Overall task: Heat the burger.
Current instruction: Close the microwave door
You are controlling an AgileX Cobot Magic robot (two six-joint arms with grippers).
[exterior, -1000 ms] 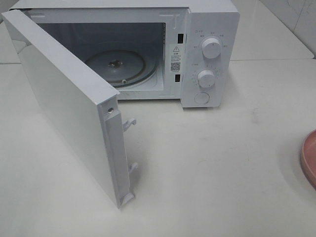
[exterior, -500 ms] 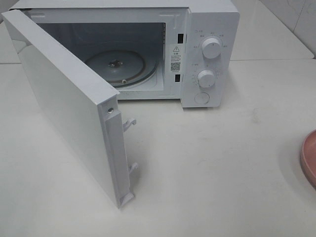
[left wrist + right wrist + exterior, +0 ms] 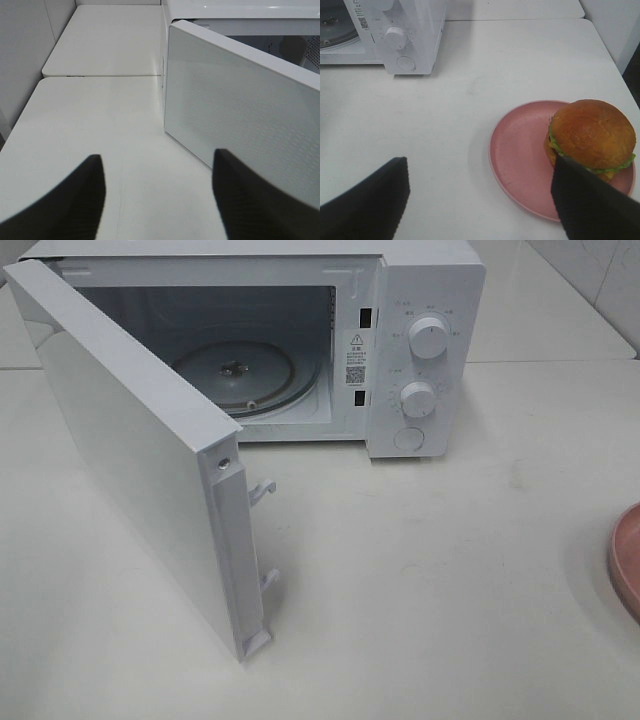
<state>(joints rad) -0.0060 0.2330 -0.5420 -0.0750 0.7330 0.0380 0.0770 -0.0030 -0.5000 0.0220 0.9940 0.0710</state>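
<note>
Now we see the burger (image 3: pixel 590 137) sitting on the pink plate (image 3: pixel 517 160), well away from the microwave (image 3: pixel 420 350). It looks soft and squashy, so we should hold its sides gently. Our right gripper (image 3: pixel 485 200) is wide open, holding nothing; one finger overlaps the burger.

The pink plate (image 3: pixel 627 560) is slipping off the right edge of the high view, only a sliver showing, and the burger (image 3: pixel 590 137) is not appearing there at all. In the right wrist view a dark finger (image 3: pixel 592 205) is covering the burger's near side and part of the plate's rim. The microwave (image 3: pixel 425 350) panel's small print is staying too tiny to read, and its door (image 3: pixel 240 110) is running out of the left wrist view
</note>
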